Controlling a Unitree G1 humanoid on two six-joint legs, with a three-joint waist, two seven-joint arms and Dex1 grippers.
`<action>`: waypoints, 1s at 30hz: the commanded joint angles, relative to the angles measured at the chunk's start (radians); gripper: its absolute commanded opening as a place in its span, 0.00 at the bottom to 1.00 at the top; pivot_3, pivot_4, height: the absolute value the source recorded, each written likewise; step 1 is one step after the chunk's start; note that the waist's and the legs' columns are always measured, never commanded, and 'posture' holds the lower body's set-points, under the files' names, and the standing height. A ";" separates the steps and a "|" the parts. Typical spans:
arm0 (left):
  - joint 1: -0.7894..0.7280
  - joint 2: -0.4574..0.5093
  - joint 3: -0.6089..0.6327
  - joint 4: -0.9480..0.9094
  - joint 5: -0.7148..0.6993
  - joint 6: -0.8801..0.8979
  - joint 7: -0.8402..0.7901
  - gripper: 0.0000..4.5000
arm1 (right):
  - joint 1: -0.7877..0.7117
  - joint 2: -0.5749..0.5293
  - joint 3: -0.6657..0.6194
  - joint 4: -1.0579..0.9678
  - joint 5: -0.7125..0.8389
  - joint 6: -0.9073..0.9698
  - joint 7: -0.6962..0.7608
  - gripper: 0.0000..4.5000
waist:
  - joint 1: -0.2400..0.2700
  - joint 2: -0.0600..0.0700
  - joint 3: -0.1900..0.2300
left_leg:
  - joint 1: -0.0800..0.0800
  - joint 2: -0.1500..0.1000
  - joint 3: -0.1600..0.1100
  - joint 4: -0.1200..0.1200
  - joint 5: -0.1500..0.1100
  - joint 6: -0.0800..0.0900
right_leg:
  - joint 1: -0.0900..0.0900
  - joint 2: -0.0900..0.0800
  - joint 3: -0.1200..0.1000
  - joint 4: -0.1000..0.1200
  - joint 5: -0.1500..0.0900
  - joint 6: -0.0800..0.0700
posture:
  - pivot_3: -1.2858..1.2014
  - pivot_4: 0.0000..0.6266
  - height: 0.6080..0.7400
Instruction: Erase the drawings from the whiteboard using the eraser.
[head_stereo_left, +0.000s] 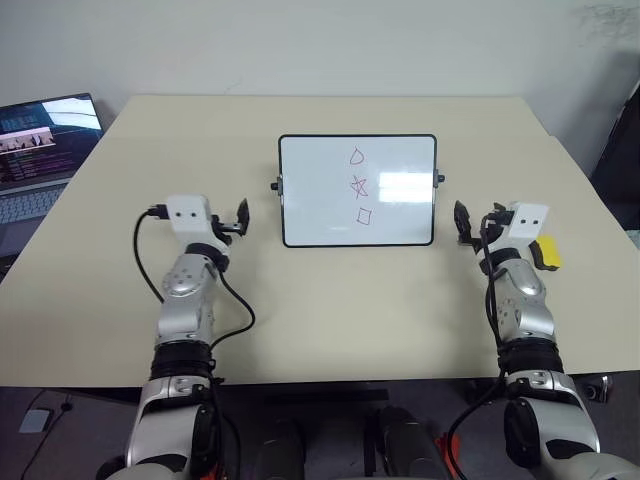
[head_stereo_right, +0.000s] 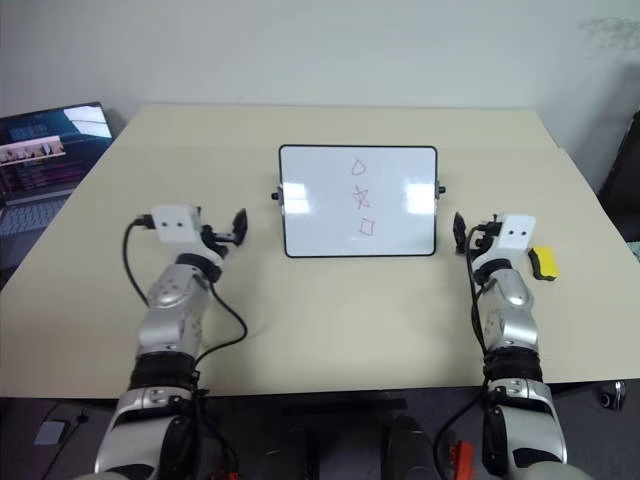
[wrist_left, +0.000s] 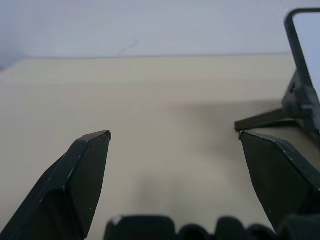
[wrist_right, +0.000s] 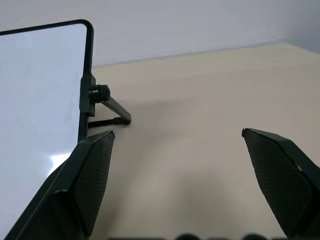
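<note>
Beige table, matte, bearing all items below; whiteboard at centre, glossy white, thin black frame, rounded corners, 1 small black knob on each short side, propped on a black stand leg seen in both wrist views; drawings in red marker, 3 in a column down the board's middle: rounded shape uppermost, star-like scribble in the middle, small square lowest; eraser, yellow block with a black part, lying on the table just beyond the right arm's outer side, apart from the board; left gripper above the table beside the board's left edge, jaws spread wide, nothing between them; right gripper beside the board's right edge, jaws likewise wide, nothing between them; laptop, screen lit, at the far left.
</note>
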 joint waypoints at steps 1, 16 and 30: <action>-0.026 0.027 0.003 -0.091 -0.035 0.036 -0.050 1.00 | -0.011 -0.023 -0.010 -0.067 0.013 0.025 -0.002 0.99 | 0.000 0.000 0.000 | 0.000 0.000 0.000 0.000 0.000 0.000 | 0.000 0.000 0.000 0.000 0.000 0.000 | 0.52 0.24 1.00; -0.181 0.124 -0.169 -0.417 -0.266 0.443 -0.458 1.00 | -0.022 -0.270 -0.096 -0.189 0.082 0.318 0.024 0.99 | 0.000 0.000 0.000 | -0.001 0.000 -0.001 0.000 0.000 0.000 | 0.000 0.000 -0.001 -0.001 0.000 0.000 | 0.52 0.24 1.00; -0.338 -0.125 -0.463 -0.136 -0.167 0.386 -0.682 1.00 | 0.070 -0.386 -0.166 -0.278 0.131 0.603 0.027 0.99 | 0.000 0.000 0.001 | -0.001 -0.001 0.000 0.001 0.000 0.000 | 0.000 0.000 0.000 -0.001 -0.001 -0.001 | 0.52 0.24 1.00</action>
